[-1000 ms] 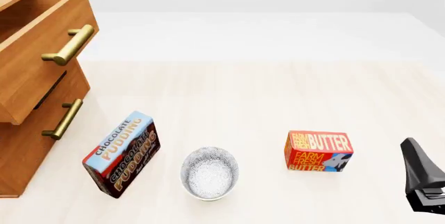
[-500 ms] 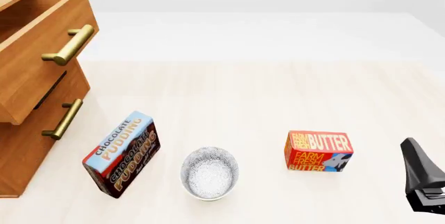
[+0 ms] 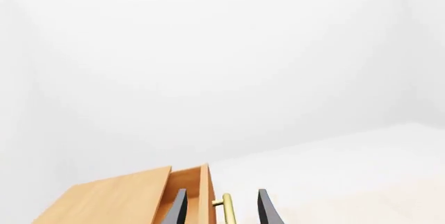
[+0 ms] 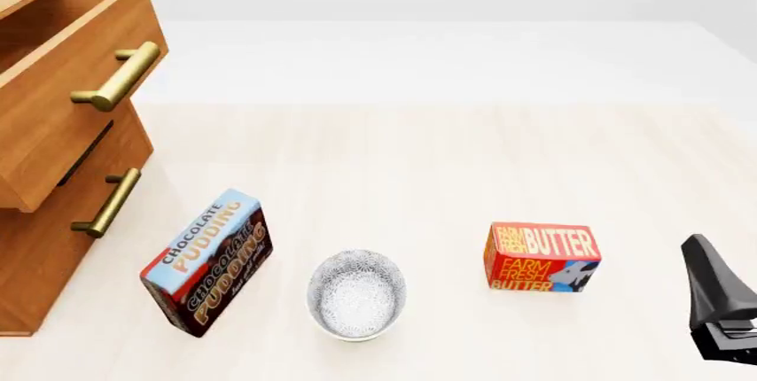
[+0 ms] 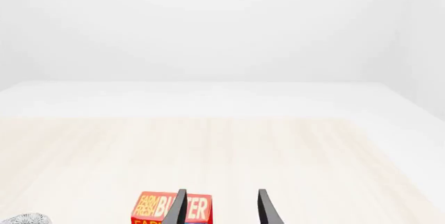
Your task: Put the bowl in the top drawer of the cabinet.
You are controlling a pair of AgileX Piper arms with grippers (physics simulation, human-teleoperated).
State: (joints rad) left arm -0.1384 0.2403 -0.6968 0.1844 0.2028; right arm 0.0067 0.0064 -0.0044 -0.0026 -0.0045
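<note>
Here the bowl sits upright on the table near its near edge, a little left of the middle, and its patterned hollow holds nothing. Just to its left a chocolate pudding box stands tilted on the tabletop, apart from the bowl; to its right, farther off, stands the butter box with its printed face toward the near edge. The cabinet fills the table's left side, and the top drawer is pulled well out over the lower drawer, which is shut flush (each carries one brass bar handle). The part of the top drawer's interior that shows, only a strip of inner wall, has nothing in it; its floor is out of sight. The right gripper hangs near the table's right near corner, its dark fingers spread with a clear gap and nothing between them, the butter box seen beyond. The left gripper is likewise parted and holding nothing, with the drawer's brass handle showing beyond the gap.
</note>
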